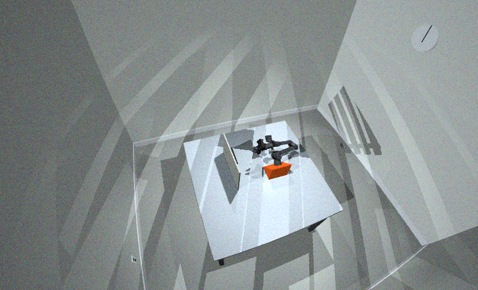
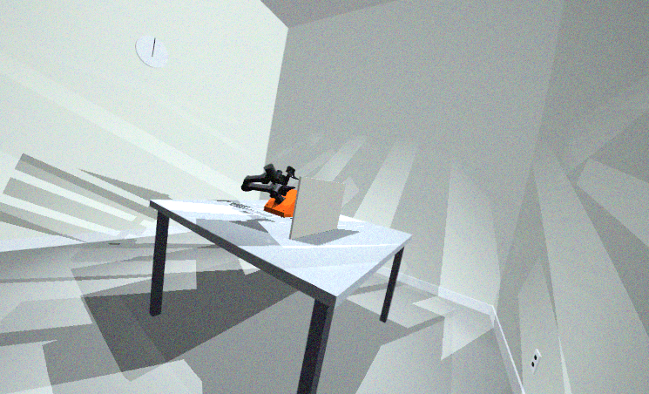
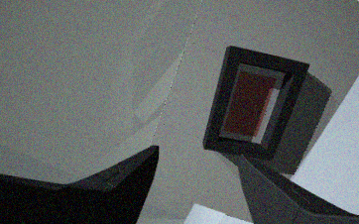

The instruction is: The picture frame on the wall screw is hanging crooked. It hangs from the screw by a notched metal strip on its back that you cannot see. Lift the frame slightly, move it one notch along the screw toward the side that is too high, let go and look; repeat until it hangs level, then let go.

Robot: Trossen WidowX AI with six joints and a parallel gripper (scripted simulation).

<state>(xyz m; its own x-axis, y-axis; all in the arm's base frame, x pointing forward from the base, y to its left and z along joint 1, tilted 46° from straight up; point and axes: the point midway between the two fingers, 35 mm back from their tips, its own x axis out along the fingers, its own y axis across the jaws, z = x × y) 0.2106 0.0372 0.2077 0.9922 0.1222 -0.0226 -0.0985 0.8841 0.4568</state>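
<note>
The picture frame (image 3: 222, 99) has a black border and a red picture in the wrist view. In the top view the frame (image 1: 234, 155) is only a dark sliver on the upright panel (image 1: 230, 154) (image 2: 317, 205) (image 3: 194, 84). In the wrist view its sides look turned slightly against the panel's edges, but the slanted view does not show exactly how level it hangs. The screw and notched strip are hidden. My gripper (image 1: 255, 149) (image 3: 198, 156) is open and empty, back from the panel. Its fingertips appear below and left of the frame in the wrist view, apart from it.
The panel stands on the white table (image 1: 269, 223) (image 2: 287, 259). The arm's orange base (image 1: 278, 170) (image 2: 280, 207) is on the table, on the frame's side of the panel. Striped shadows cross the table, panel and room walls. A round clock (image 1: 424, 37) (image 2: 152, 50) is on a room wall.
</note>
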